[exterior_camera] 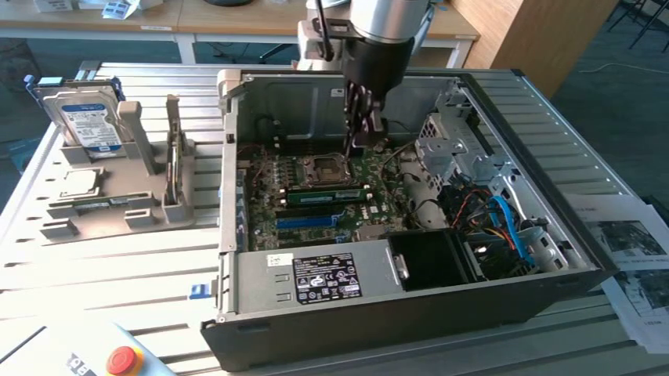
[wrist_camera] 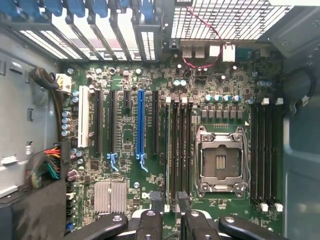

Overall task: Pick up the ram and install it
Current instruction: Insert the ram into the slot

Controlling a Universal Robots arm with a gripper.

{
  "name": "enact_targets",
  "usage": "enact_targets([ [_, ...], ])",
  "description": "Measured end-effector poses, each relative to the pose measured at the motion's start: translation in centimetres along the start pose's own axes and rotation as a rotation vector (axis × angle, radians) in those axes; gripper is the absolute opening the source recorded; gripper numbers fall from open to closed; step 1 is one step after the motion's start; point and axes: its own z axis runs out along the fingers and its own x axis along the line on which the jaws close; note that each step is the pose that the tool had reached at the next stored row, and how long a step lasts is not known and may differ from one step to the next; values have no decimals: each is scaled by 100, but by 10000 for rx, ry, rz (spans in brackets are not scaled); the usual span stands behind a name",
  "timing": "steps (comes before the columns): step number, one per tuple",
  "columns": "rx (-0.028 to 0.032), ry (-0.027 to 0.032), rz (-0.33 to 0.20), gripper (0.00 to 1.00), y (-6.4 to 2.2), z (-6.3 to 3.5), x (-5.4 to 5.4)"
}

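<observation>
Nearest the exterior camera I see a red push-button (exterior_camera: 125, 359) at the table's corner, then the open computer case (exterior_camera: 585, 274) lying on its side with the labelled power supply (exterior_camera: 324, 278) along its near wall. On the motherboard (exterior_camera: 381, 205) I pick out the ram (exterior_camera: 324, 196), a green stick standing on edge in a slot. Its long axis runs across from the exterior view's left to its right, parallel to the blue slot (exterior_camera: 309, 222) beside it, and it sits just on the near side of the processor socket (exterior_camera: 324, 167). I see the gripper (exterior_camera: 364, 139) hanging inside the case above the board, on the near side of the socket and clear of the ram. From the wrist view its two dark fingers (wrist_camera: 156, 200) are spread with a bare gap between them, holding nothing, over one end of the memory slots beside the socket. Off to the exterior view's left, a grey fixture (exterior_camera: 146, 215) carries the hard drive (exterior_camera: 89, 121) upright and a small silver chip (exterior_camera: 78, 182).
</observation>
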Motion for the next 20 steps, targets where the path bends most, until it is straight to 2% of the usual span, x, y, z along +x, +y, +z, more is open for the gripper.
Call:
enact_targets([
  [3, -1, 12, 1, 25, 1, -50, 0],
  [14, 0, 13, 1, 25, 1, -52, 0],
  [16, -1, 37, 2, 25, 2, -53, -2],
  [17, 0, 41, 1, 23, 2, -52, -3],
  [18, 0, 43, 1, 17, 1, -52, -3],
  [19, 0, 46, 0, 17, 1, -52, -4],
  [20, 0, 48, 1, 11, 1, -52, -5],
])
